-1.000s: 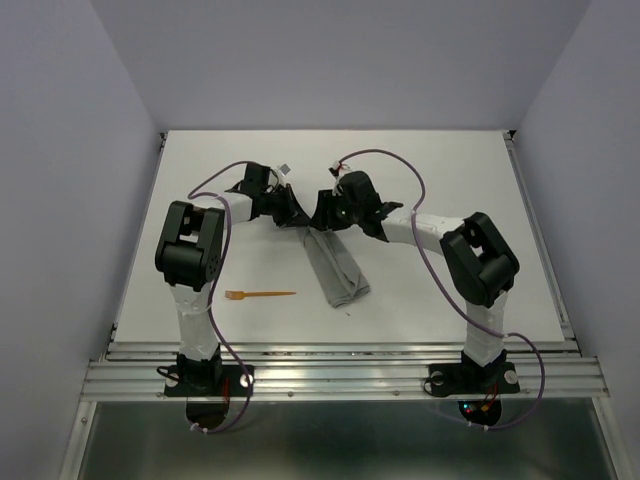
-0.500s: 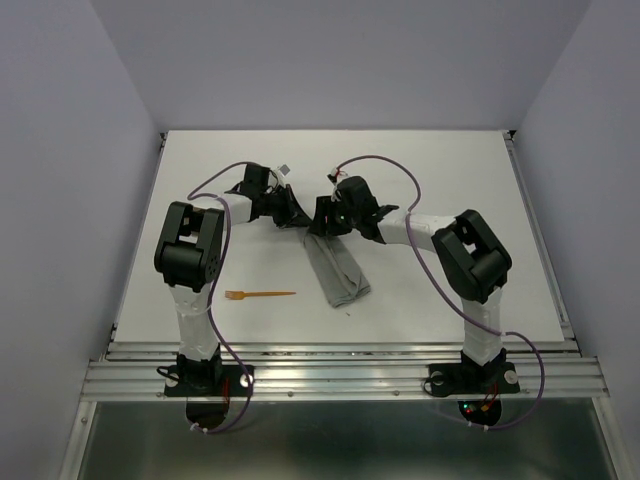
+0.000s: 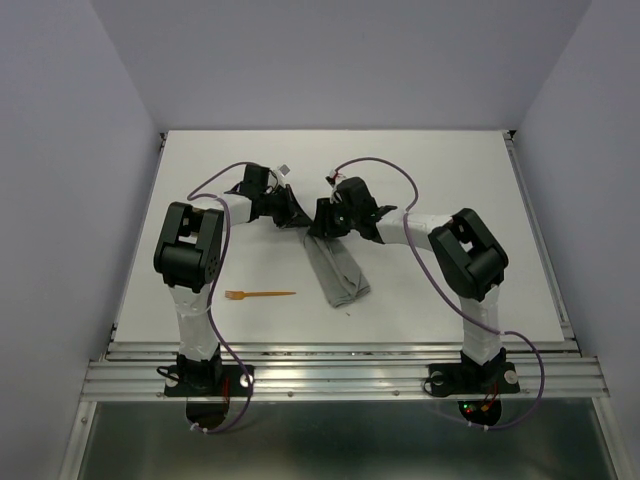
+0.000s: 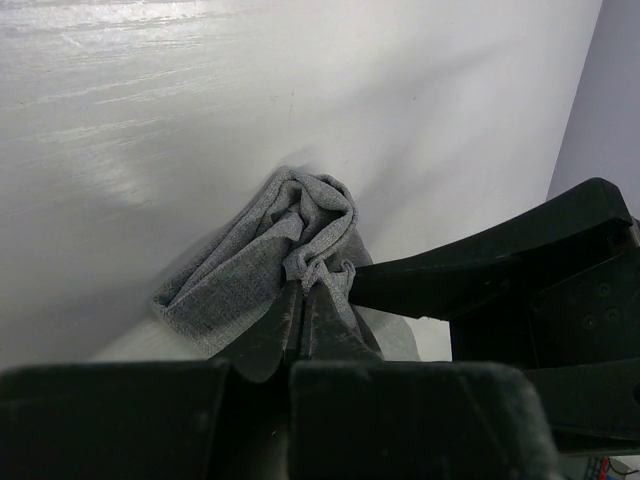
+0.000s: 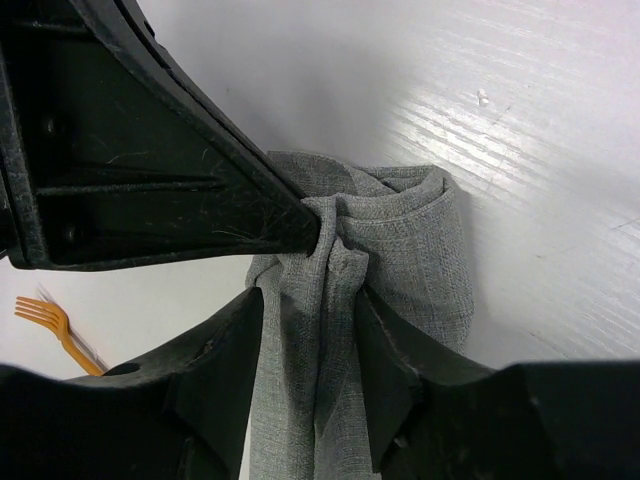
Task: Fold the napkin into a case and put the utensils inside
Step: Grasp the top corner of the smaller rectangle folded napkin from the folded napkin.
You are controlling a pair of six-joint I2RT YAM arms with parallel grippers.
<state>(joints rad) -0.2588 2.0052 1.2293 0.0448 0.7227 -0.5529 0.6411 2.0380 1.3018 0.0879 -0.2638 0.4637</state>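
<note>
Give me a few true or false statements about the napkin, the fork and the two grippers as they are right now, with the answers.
1. The fork lies on the bare table, outside the napkin. True.
2. The left gripper is open and clear of the napkin. False: it is shut, pinching the bunched far end of the cloth.
3. The right gripper is at the same end of the napkin as the left one. True.
4. The napkin is spread out as a flat square. False: it is folded into a narrow strip.
5. The fork lies on the right arm's side of the napkin. False: it lies on the left arm's side.
</note>
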